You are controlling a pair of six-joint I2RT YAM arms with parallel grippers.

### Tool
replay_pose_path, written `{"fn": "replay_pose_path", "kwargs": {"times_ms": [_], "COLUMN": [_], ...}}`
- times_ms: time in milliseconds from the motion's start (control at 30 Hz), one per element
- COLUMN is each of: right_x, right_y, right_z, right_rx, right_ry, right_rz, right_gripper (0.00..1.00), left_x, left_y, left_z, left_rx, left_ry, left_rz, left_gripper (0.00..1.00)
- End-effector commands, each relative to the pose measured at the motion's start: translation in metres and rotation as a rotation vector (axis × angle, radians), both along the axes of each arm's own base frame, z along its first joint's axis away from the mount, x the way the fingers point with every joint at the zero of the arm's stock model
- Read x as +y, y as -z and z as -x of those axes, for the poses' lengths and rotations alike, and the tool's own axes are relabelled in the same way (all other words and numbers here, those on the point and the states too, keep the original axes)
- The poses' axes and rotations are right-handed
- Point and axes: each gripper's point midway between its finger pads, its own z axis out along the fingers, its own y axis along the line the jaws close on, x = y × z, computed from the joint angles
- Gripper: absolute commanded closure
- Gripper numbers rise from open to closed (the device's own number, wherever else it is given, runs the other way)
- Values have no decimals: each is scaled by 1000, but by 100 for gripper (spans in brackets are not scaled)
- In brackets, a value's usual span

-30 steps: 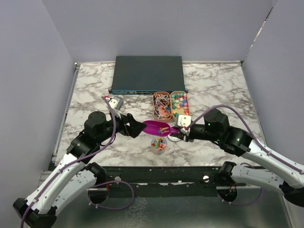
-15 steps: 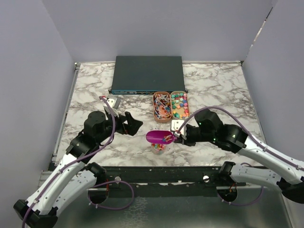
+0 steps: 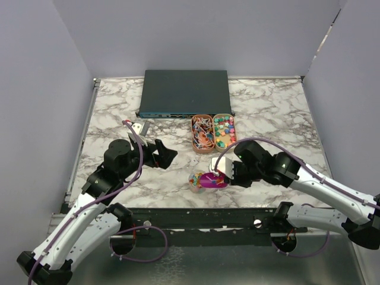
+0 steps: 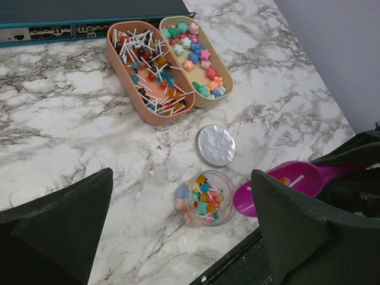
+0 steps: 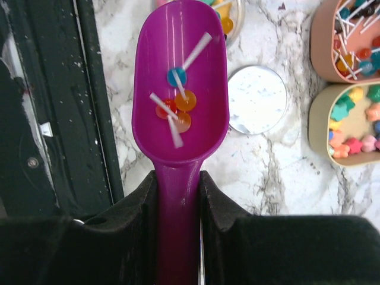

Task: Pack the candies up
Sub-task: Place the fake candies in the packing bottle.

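The right tool (image 5: pixel 178 185) pinches the handle of the purple scoop (image 5: pixel 178 59), a few candies (image 5: pixel 185 101) in its bowl, seemingly just beside the part-filled jar (image 4: pixel 203 198): pouring is in hand, needing its mouth tipped over the rim, while the left tool (image 3: pixel 165 154) hangs spread.

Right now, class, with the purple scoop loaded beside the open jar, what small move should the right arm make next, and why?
Probably nudge the purple scoop over the jar and tip it. The right gripper clamps its handle, a few candies on sticks lie in its bowl, and the jar stands open, lid beside it, just off the scoop's lip.
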Motion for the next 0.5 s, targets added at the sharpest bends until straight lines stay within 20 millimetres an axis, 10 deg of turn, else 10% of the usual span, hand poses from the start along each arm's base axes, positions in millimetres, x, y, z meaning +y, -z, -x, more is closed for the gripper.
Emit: {"fn": "replay_pose_path", "kwargs": {"times_ms": [0,467], "right_x": [-13,-17], "right_y": [-6,-1], "right_z": [-9,-28], "right_rx": [-47,-73], "right_ry": [29,51], "right_rz": [83,214], "right_gripper": [100,99], "left_x": [5,7], "left_y": [-1,-3], "left_z": [-1,-2], "left_rx": [-14,-19], "left_ry": [-18,-22], "left_rz": [-13,-11], "left_gripper": [1,1]}}
